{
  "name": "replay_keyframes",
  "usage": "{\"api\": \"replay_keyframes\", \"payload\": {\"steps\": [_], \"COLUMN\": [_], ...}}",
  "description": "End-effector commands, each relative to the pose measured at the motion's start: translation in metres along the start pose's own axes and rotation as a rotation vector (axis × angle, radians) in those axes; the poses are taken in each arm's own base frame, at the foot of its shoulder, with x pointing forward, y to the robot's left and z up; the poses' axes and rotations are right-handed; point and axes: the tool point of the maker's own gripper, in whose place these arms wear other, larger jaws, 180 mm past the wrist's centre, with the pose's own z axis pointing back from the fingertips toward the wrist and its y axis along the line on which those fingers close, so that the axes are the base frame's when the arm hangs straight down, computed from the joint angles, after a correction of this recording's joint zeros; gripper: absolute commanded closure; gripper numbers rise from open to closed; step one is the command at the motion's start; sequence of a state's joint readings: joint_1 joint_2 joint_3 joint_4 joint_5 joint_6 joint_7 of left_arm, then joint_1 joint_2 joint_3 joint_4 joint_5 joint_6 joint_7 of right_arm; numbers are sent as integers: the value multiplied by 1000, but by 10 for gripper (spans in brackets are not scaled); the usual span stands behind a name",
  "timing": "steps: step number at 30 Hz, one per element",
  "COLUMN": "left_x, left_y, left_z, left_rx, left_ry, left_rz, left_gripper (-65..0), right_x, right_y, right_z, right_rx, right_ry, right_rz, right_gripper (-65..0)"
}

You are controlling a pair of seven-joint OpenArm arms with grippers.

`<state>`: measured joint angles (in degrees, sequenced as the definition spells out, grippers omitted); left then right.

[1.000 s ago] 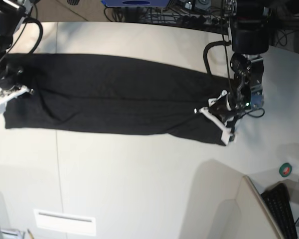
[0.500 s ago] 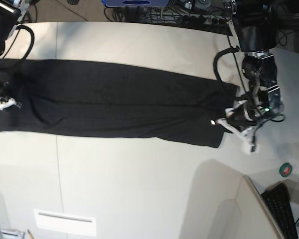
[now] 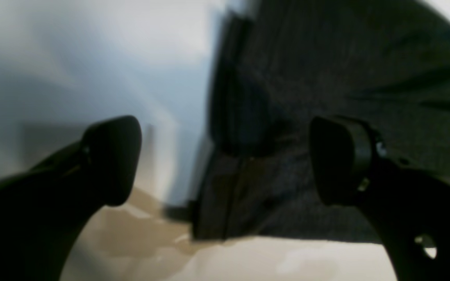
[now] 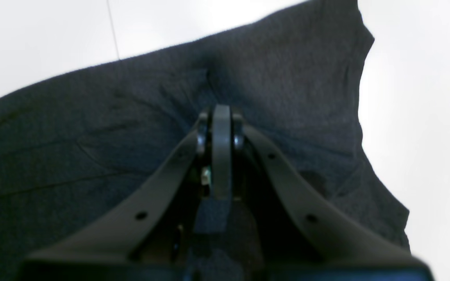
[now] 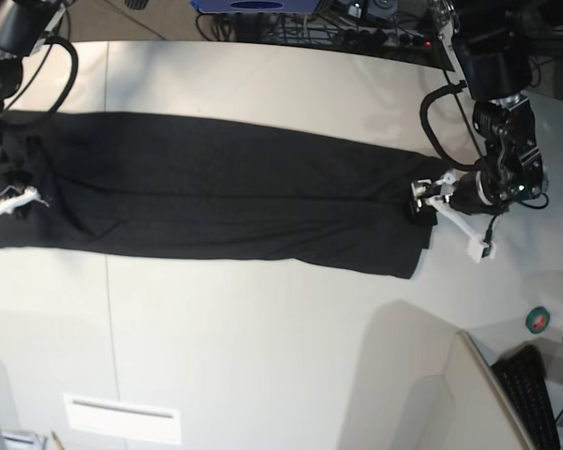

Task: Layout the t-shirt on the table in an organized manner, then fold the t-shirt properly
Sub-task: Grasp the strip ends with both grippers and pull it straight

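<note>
The black t-shirt (image 5: pixel 216 192) lies stretched in a long flat band across the off-white table (image 5: pixel 263 328); no print shows. At its left end in the base view, my right gripper (image 5: pixel 0 199) is shut on the cloth. The right wrist view shows the closed fingertips (image 4: pixel 222 117) pinching the t-shirt (image 4: pixel 92 136), with creases running from the pinch. At the band's right end my left gripper (image 5: pixel 448 217) stands open. In the left wrist view its two fingers (image 3: pixel 111 156) are spread wide, and the t-shirt's edge (image 3: pixel 326 78) lies flat beyond the gap, not gripped.
A small white rectangular plate (image 5: pixel 122 417) sits near the front edge. A green round thing (image 5: pixel 538 321), a keyboard (image 5: pixel 530 394) and a slanted panel (image 5: pixel 432 394) stand at the front right. Cables (image 5: pixel 357 37) run along the back edge.
The left gripper has opened and let go of the shirt's end. Both arms moved outward, and the shirt was drawn longer and flatter, shifting left.
</note>
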<state>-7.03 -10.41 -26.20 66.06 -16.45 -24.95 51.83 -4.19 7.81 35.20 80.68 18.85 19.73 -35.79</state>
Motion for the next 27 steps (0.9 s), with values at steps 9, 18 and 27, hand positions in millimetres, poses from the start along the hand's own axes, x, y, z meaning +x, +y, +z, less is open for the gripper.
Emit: {"api": "replay_keyframes", "payload": {"steps": [9,18,27], "left_x": [8,-13,17], "left_y": [0,-10,35], "left_z": [-18,-29,-3], "left_rx": [-31,-52,35], "left_ry": [-62,12,-135], "left_rz": [57,19,42], "left_gripper": [-632,-76,0], "right_x": [17,18,17], "right_y": [-3,-3,-3], "right_z": [5,4,4], "right_rx": [-5,-3,-4], "right_ry": [-52,-55,-52], "right_rz": [14,13,14], "right_gripper": [0,0,0]}}
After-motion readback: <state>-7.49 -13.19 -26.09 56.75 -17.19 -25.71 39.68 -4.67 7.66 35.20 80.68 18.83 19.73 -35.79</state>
